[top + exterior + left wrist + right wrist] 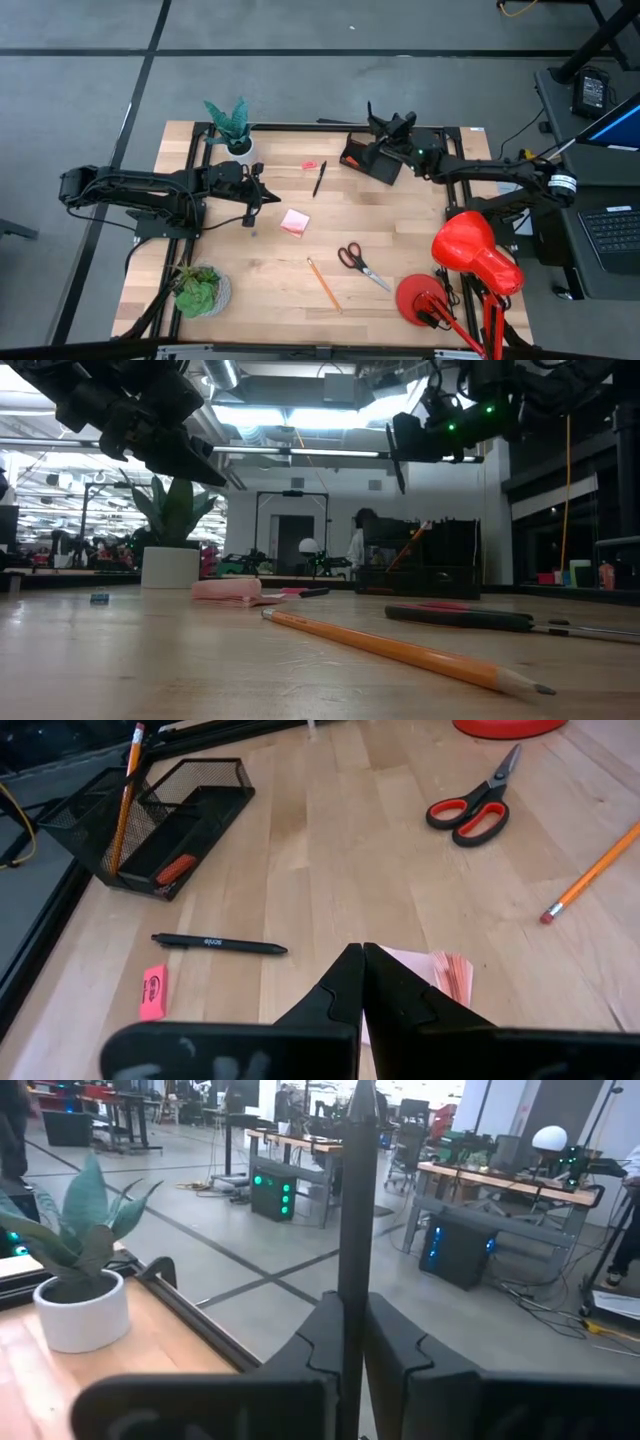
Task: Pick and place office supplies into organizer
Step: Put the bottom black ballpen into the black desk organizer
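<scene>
The black mesh organizer stands at the table's far side. An orange pencil stands upright in it. My right gripper hovers over it, shut on a black pen. On the table lie a second black pen, a pink eraser, a pink sticky-note pad, red-handled scissors and an orange pencil. My left gripper hangs shut with nothing in it, above the table just left of the pad. My right gripper pinches the black pen's shaft between its two fingers. The fingers point level toward the table's far left and lie across the pen. The pen stands nearly upright, one end well above the fingers, lifted clear over the organizer.
A potted plant in a white pot stands at the far left, another plant at the near left. A red desk lamp fills the near right corner. Bare wood lies between the loose items in the middle.
</scene>
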Robot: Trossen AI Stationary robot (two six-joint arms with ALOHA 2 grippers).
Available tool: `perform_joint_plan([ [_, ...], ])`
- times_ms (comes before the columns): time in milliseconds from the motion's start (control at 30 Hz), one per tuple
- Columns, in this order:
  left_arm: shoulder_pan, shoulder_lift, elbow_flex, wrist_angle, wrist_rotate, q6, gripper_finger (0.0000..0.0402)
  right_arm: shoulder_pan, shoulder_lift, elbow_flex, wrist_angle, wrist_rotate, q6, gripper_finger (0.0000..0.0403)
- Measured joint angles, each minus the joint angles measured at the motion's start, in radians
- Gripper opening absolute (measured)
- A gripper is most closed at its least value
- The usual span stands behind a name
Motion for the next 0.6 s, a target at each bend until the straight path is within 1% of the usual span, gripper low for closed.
perform_joint_plan([
  [200, 0.0, 0.0, 0.0, 0.0, 0.0, 0.0, 0.0001, -0.03, 0.079, 0.0, 0.031, -0.001, 0.002, 0.0021],
  [467, 0.0, 0.0, 0.0, 0.001, 0.0, 0.0, 0.0002, -0.063, 0.243, 0.0, 0.181, -0.019, 0.003, 0.0021],
  [600, 0.0, 0.0, 0.0, 0.001, 0.0, 0.0, 0.0003, -0.073, 0.289, 0.0, 0.187, -0.021, 0.025, 0.0021],
])
